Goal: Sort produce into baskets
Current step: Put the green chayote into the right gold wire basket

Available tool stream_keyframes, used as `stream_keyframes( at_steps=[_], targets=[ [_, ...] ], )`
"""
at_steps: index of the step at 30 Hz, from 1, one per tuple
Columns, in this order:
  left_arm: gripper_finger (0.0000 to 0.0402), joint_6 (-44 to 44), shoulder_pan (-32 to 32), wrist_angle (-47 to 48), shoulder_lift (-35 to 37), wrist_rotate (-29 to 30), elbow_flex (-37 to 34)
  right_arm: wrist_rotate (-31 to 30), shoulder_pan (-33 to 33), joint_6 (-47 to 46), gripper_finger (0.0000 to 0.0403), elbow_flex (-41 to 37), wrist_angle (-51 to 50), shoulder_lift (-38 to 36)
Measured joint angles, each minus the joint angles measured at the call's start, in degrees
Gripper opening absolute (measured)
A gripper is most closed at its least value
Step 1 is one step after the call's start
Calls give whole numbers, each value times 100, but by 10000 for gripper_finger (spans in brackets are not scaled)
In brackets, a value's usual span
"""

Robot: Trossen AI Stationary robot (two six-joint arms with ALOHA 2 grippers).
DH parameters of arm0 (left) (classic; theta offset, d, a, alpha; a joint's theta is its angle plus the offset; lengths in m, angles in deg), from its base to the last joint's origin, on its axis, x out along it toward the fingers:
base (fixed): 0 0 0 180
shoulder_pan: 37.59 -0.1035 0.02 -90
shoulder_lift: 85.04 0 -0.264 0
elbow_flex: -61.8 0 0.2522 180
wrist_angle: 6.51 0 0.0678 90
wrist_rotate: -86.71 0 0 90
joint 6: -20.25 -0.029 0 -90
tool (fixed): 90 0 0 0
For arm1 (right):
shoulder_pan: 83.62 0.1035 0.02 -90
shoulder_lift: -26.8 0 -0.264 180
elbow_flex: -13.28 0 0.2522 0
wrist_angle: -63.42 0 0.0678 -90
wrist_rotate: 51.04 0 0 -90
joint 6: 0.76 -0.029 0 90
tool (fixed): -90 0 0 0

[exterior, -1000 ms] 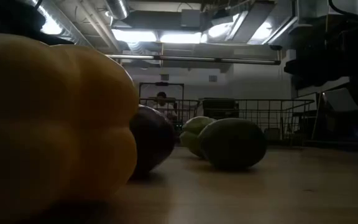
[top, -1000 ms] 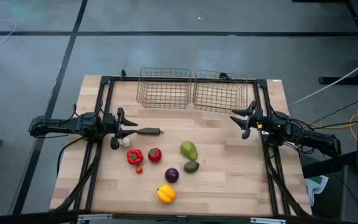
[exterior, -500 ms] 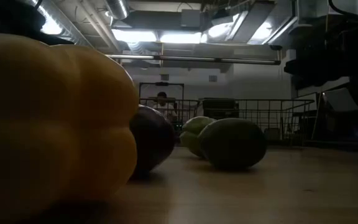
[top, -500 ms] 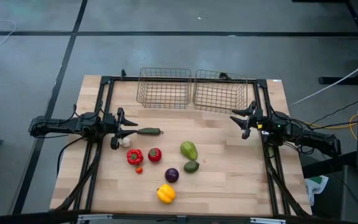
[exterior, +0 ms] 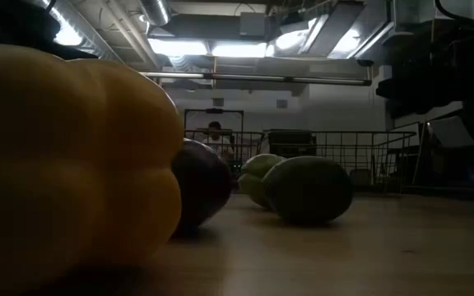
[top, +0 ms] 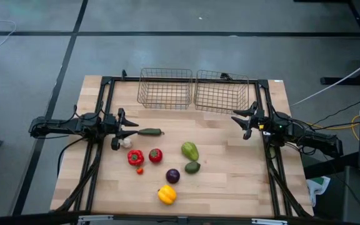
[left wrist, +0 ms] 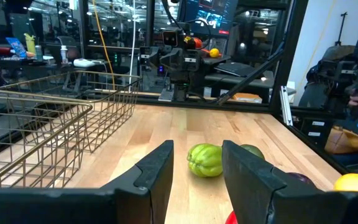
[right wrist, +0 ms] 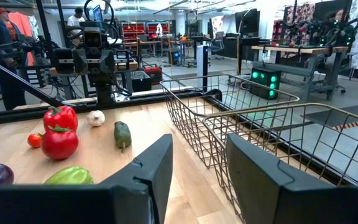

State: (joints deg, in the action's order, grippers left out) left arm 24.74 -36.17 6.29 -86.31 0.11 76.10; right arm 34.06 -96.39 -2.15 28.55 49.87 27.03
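Produce lies scattered on the light wooden table (top: 230,175), in its middle and near part, and none of it is inside the two rectangular wire-grid baskets (top: 165,88) (top: 221,92), which stand side by side at the far edge, their long sides running left to right. Nearest to the left gripper (top: 130,129) is a dark green elongated pepper (top: 149,132); its long axis runs left to right, with one end just beside the gripper's tips, though I cannot tell if they touch. A small white garlic bulb (top: 125,142) sits just below that gripper. Further toward the near edge are a red bell pepper (top: 135,157), a round red tomato (top: 155,155) beside it, and a tiny orange-red piece (top: 140,170). In the middle, a light green ribbed pepper (top: 189,150) lies with its long axis tilted diagonally, and a darker green oval piece (top: 192,167) sits close to it. A purple ball (top: 172,175) and a yellow bell pepper (top: 166,194) are nearest to the front edge. The left gripper's fingers stand apart and hold nothing. The right gripper (top: 242,122) waits at the right side, near the right basket, its fingers also apart and empty
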Motion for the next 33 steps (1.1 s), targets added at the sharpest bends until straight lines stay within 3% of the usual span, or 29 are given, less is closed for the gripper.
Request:
stream_keyframes(
  at_steps=[8,16,29,33],
  targets=[
    [134,0,-1,1,1,0,0,2,0,-9,150,-2,15,1],
    [134,0,-1,-1,-1,0,1,2,1,-893,150,-17,124,2],
    [134,1,-1,-1,0,0,1,-55,2,-1523,150,-21,725,0],
    [134,2,-1,-1,-1,0,1,-57,1,-1667,168,-14,725,2]
  ],
)
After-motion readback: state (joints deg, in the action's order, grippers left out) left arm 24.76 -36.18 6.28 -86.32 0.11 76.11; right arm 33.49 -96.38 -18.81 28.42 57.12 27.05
